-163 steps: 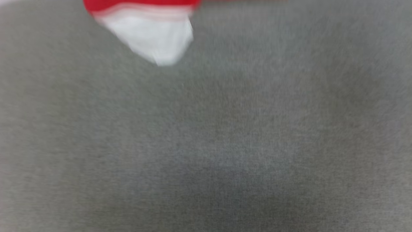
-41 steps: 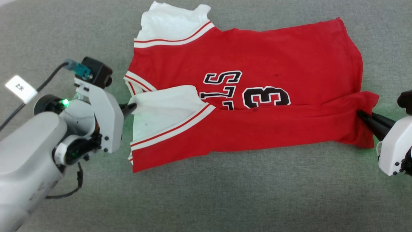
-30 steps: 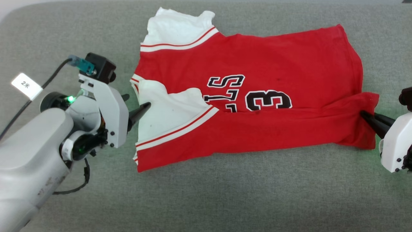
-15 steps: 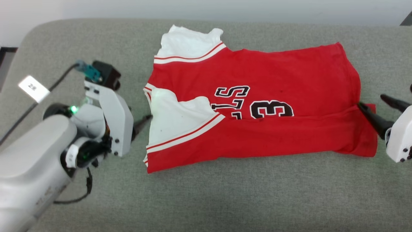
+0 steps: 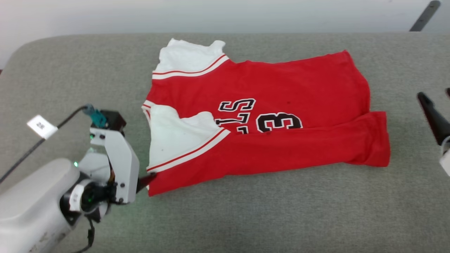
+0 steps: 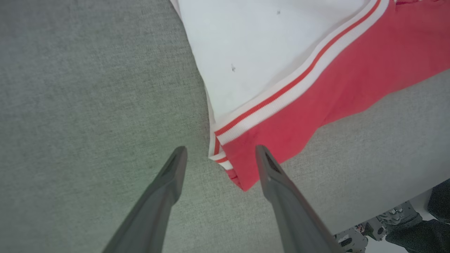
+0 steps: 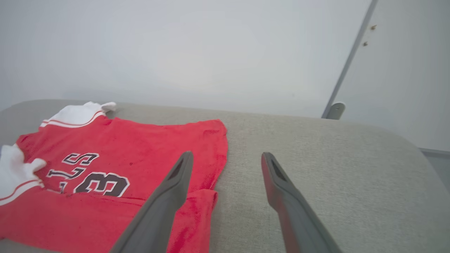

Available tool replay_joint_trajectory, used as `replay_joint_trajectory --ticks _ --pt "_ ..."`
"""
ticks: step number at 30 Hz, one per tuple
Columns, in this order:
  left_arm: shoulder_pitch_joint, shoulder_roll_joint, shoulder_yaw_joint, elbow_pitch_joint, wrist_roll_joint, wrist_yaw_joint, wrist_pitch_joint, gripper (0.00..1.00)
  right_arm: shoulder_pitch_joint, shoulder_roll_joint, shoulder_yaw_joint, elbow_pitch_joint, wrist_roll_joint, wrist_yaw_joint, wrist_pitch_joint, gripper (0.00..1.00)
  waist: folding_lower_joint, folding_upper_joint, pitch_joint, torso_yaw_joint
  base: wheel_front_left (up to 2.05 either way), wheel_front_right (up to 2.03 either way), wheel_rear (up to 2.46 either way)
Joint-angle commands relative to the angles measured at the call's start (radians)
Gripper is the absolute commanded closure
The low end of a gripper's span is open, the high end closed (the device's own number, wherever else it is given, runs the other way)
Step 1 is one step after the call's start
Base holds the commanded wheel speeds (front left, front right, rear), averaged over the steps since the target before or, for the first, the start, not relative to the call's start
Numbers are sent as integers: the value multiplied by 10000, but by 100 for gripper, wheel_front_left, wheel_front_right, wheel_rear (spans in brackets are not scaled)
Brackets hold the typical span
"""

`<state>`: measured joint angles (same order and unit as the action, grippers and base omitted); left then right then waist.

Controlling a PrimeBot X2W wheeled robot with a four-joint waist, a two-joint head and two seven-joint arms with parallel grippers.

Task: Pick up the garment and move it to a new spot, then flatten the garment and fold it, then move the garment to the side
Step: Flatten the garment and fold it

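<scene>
Your garment [image 5: 281,84] lies half-folded on the grey fabric surface [image 5: 246,218], its long axis running left to right. The left gripper [image 6: 218,153] is nearer, with empty jaws parted around the garment's near-left corner. The right gripper [image 7: 226,156] stands off the garment's right end, jaws wide and empty. There is bare surface in front of the garment and to its right.

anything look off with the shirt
Yes. The shirt has its near edge folded up on a slant: the flap hides the bottom of the print, and its right corner juts past the hem. The white sleeve has small dark specks.
</scene>
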<state>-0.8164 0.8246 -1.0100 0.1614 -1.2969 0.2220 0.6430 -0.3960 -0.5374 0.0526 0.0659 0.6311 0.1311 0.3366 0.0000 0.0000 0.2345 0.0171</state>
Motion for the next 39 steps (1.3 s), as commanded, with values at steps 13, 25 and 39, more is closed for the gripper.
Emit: replay_joint_trajectory --ticks 13,25,39 --pt "765 43 114 515 -569 223 -33 0 1931 1598 -2262 -1893 -784 -7 -182 0 0 0 159 -626 0 0 0" --pt "876 -690 211 1904 -1046 -463 -94 100 2385 2200 -2465 -2487 -850 -7 1452 0 0 0 425 -633 0 0 0" --pt "214 -942 385 2210 -775 -779 -395 100 1211 1867 -1388 -1595 -529 -7 4215 0 0 0 758 -170 0 0 0"
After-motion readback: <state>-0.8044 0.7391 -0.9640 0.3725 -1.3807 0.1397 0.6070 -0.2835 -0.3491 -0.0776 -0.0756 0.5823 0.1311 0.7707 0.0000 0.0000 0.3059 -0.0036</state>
